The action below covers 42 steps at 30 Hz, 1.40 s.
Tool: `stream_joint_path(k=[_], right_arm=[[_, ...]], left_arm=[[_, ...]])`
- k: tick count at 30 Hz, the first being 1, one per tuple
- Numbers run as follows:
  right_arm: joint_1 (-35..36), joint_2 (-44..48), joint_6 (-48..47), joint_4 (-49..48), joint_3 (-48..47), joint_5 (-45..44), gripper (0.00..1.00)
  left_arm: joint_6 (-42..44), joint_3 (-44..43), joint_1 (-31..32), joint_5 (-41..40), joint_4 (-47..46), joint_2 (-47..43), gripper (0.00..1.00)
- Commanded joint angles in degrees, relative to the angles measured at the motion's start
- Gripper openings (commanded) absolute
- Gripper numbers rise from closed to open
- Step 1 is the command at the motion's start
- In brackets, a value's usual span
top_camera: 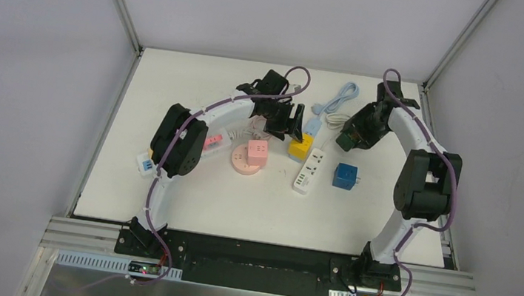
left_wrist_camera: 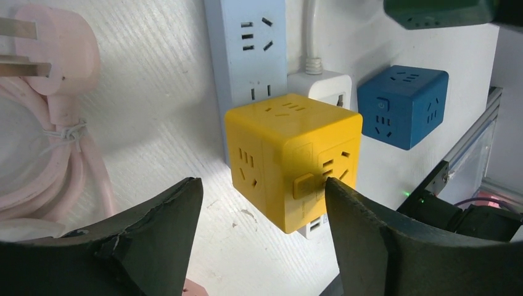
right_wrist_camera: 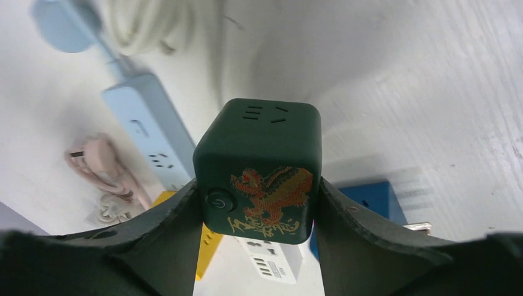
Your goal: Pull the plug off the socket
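Right gripper (right_wrist_camera: pixel 258 185): clenched on a dark green plastic cube socket (right_wrist_camera: pixel 259 154) printed with a red-and-gold dragon, held up clear of the white table (top_camera: pixel 187 192).
Left gripper (left_wrist_camera: pixel 262 191): released, jaws spread wide either side of a yellow plastic cube socket (left_wrist_camera: pixel 290 154). One finger (left_wrist_camera: pixel 382 246) is just beside the cube's face; I cannot tell whether it touches.
Yellow cube: seated on the near end of a light blue power strip, apparently plugged in.
Close by: a white power strip just beside the yellow cube, and a blue cube socket (left_wrist_camera: pixel 404 105) lying apart, right of the white strip.
Further left: a pink plug with bundled cord (left_wrist_camera: pixel 55 61), and a pink cube on a round pink base (top_camera: pixel 257 152).
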<state>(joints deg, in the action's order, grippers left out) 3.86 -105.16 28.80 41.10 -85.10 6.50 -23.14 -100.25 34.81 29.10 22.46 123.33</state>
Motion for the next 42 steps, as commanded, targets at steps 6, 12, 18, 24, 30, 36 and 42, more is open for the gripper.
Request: stream_joint_path(k=[6, 12, 18, 24, 30, 36, 42], right_arm=[[-3.7, 3.4, 1.4, -7.6, 7.6, 8.8, 0.26], [-6.0, 2.4, 1.4, -7.6, 8.8, 7.5, 0.47], [-6.1, 3.4, 0.8, -5.3, 7.2, 2.0, 0.85], [-6.1, 4.9, 0.1, -2.5, 4.8, -3.1, 0.99], [-6.1, 8.6, -0.1, -1.9, 3.9, -6.1, 0.99], [-4.0, 11.9, -2.0, -3.6, 3.8, -3.6, 0.98], [5.3, 11.7, -2.1, -4.7, 3.0, -3.2, 0.99]], left_arm=[[1.4, -2.7, -0.9, 5.8, 2.1, -1.4, 0.78], [1.3, -2.9, -1.1, 5.6, 2.1, -3.1, 0.91], [1.0, -3.0, -1.7, 4.8, 2.1, -5.0, 0.95], [0.9, -3.0, -2.8, 3.2, 2.9, -6.6, 0.96], [0.7, -3.0, -4.0, 0.5, 3.7, -8.5, 0.96], [0.9, -2.3, -4.8, -4.2, 3.5, -11.0, 0.92], [0.4, -0.9, -5.9, -10.4, 2.3, -13.8, 0.91]])
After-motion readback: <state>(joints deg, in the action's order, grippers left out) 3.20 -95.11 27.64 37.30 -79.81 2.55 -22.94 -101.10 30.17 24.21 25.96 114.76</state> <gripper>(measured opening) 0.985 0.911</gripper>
